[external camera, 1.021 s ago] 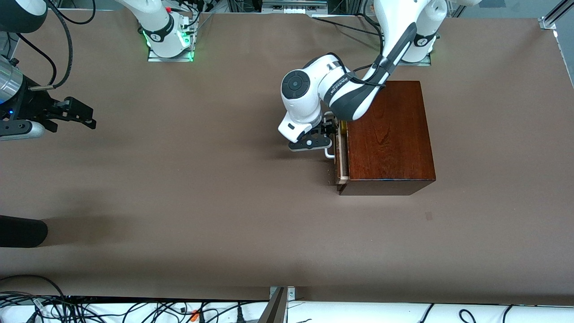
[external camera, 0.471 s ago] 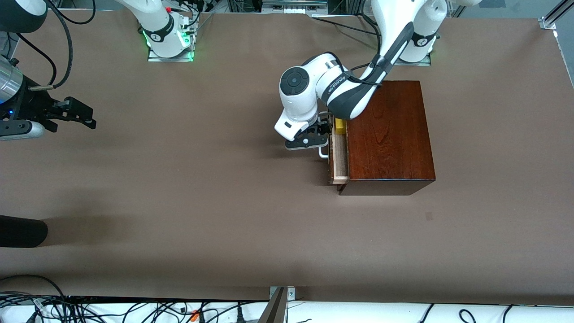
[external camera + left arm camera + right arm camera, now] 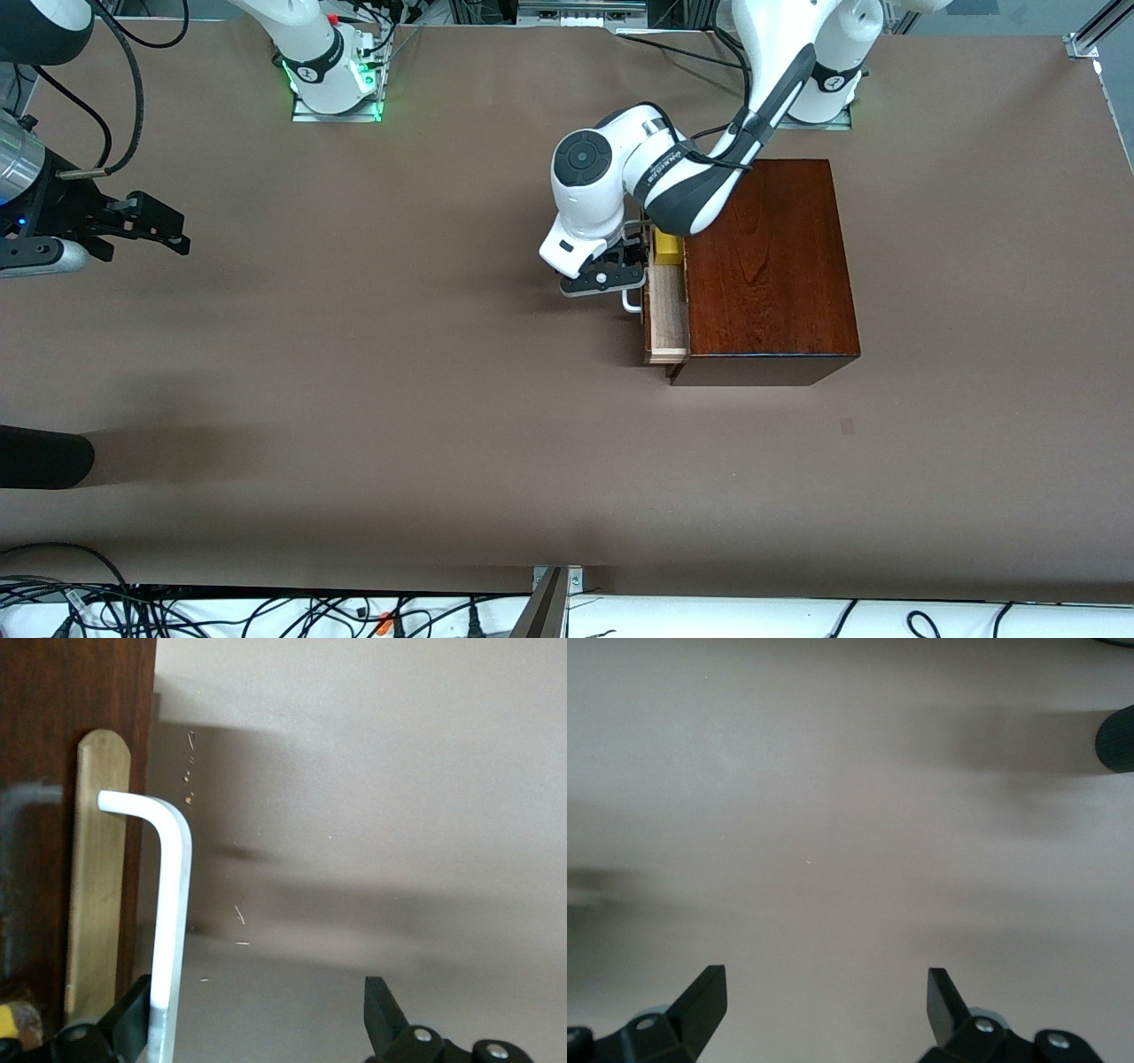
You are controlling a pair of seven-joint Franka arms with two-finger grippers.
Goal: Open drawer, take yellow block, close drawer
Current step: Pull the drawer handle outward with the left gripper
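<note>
At the box [image 3: 766,266], I see the drawer [image 3: 666,312] partly out, the yellow block [image 3: 667,249] in it at the end toward the arms' bases. My left gripper [image 3: 631,266] has spread jaws around the white handle [image 3: 170,921] — not clamped. My right gripper [image 3: 824,1005] waits over bare table, jaws wide.

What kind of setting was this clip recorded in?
Most likely a robotics lab bench: two arm bases bolted along a brown-covered table, loose cables along its edge, and one test prop, a mahogany box with a drawer.
</note>
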